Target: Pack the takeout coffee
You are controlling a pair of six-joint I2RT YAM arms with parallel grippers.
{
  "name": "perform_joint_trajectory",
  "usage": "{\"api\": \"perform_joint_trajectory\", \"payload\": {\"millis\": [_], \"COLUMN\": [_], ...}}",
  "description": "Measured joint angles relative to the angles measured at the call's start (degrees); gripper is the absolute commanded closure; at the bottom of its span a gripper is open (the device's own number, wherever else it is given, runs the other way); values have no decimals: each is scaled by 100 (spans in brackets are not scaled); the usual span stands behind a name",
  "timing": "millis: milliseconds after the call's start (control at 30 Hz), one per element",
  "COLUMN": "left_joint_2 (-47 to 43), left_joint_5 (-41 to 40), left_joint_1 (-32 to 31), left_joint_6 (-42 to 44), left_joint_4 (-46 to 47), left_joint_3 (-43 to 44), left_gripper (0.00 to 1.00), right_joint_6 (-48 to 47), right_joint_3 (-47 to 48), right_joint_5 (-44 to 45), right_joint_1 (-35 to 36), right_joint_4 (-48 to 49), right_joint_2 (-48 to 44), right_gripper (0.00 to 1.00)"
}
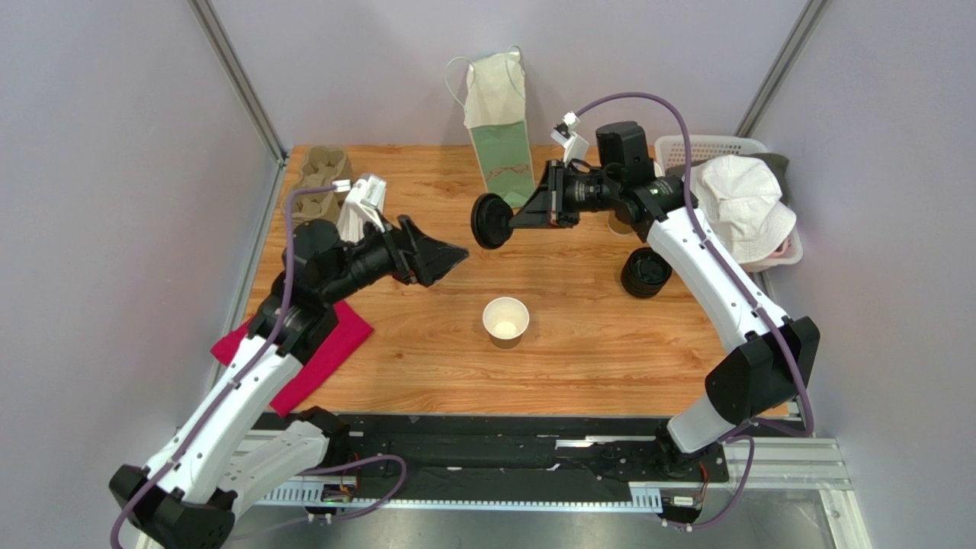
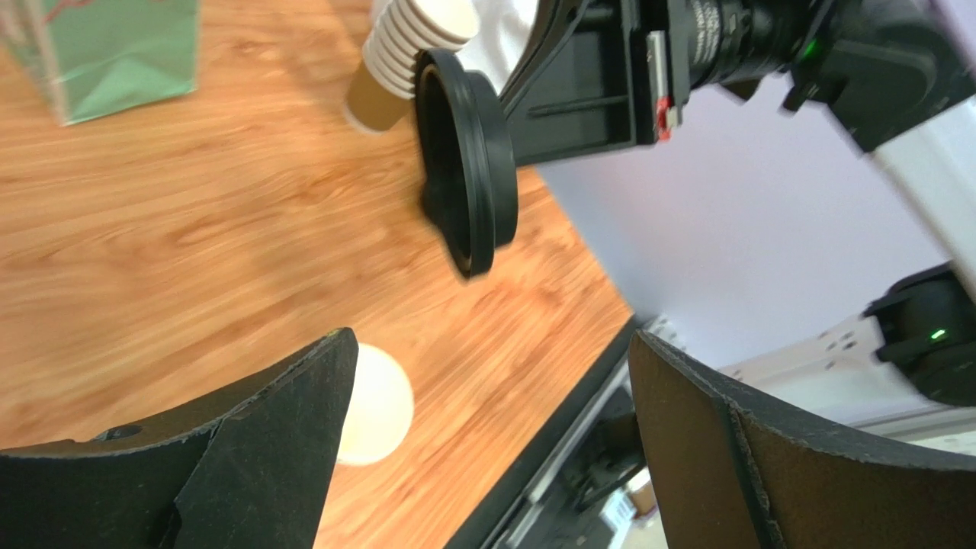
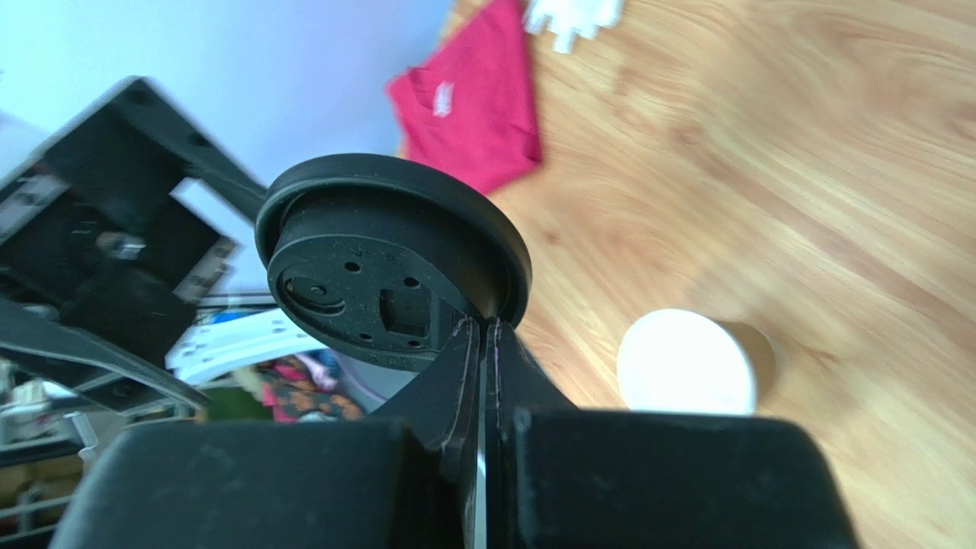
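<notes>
right jaws pinch the black lid (image 3: 390, 263), lidless cup (image 3: 687, 360) apart on table (image 3: 859, 172)

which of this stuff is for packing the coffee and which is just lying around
For the job: open paper cup, black lid pinched in the right fingers, green paper bag.
Lying about: red cloth, white hat, basket, spare cup stack.
</notes>
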Motion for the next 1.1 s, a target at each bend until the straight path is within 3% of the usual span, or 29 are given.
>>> {"api": "perform_joint_trajectory", "payload": {"millis": [267, 533, 667, 800, 967, 1100], "left_joint_2": [-935, -109, 39, 234, 297, 297], "left_joint_5": [146, 579, 1147, 1696, 1888, 1908], "left_joint_1": [916, 1108, 1115, 1113, 1016, 916], "left_joint_6": [723, 511, -2, -605, -1038, -1187], "left_joint_4": [-1368, -2205, -2024, -1224, -437, -33], "left_joint_3": [-79, -557, -1255, -1644, -1899, -1987], "left_gripper": [2, 1, 6, 7, 7, 14], "right_joint_6": [-1836, -3386, -3558, -3615, -3637, -3635], "right_joint_3": [238, 485, 719, 1104, 1405, 1633], "right_joint_5": [992, 2380, 2876, 3195, 3399, 3547], "right_joint_1": [144, 1451, 1554, 1554, 1554, 1600], "right_joint_4": [-1681, -3370, -3834, -4059, -4188, -4253], "right_joint_2": [-79, 544, 1084, 1445, 1657, 1805], "right_gripper": [100, 100, 100, 100, 100, 100]}}
